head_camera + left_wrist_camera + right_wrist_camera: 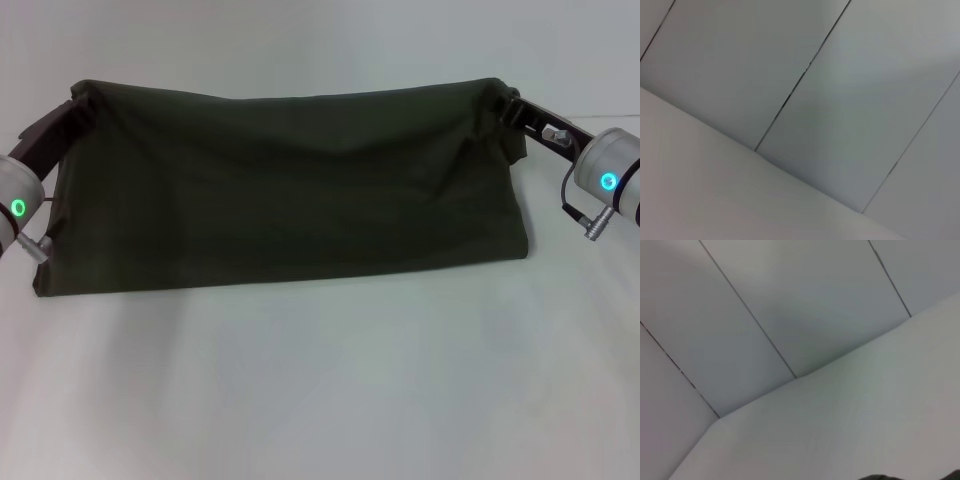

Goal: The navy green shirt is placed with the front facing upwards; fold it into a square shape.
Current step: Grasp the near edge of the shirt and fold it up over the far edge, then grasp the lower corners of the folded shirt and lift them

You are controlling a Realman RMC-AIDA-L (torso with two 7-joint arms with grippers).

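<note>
Shirt: the navy green shirt (290, 190) is held stretched between both grippers, its lower edge resting on the white counter (320, 390).
Left gripper (78, 100): jaws clamped on one upper corner.
Right gripper (500, 98): jaws clamped on the other upper corner.

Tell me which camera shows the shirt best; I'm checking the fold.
The head view: the whole navy green shirt hangs between both claws. The left wrist view shows none of it; the right wrist view shows only a dark sliver, probably its edge.
</note>
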